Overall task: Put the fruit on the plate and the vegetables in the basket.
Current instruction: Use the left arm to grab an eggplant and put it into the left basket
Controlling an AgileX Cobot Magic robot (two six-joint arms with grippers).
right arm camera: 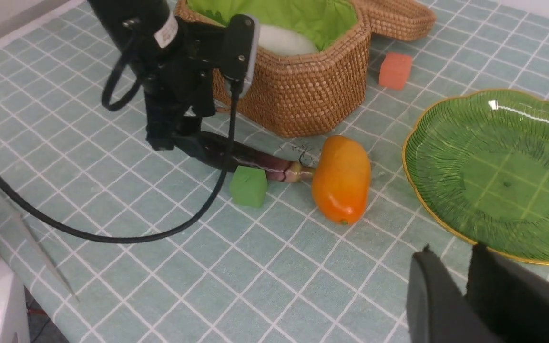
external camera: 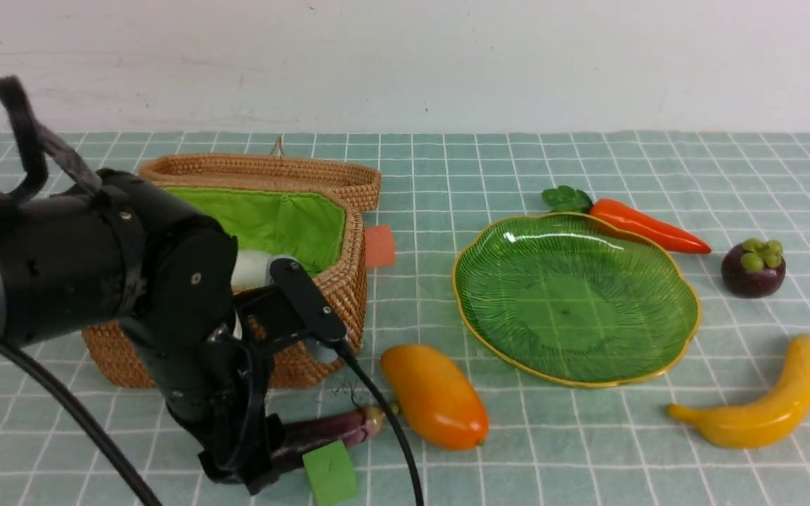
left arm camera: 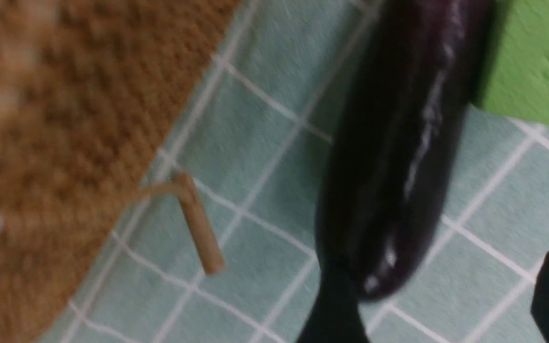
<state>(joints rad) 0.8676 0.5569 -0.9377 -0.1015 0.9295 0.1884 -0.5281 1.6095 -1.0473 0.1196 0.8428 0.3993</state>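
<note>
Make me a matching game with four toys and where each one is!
1. carrot
2. radish
3. mangosteen
4. eggplant

A. inside the basket
B. touching the green cube, below the left arm
C. just behind the green plate
D. on the table, behind the banana

Pairs: 1-C, 2-A, 3-D, 4-B

Carrot [external camera: 647, 226] (orange-red) just behind green plate [external camera: 574, 302]
</note>
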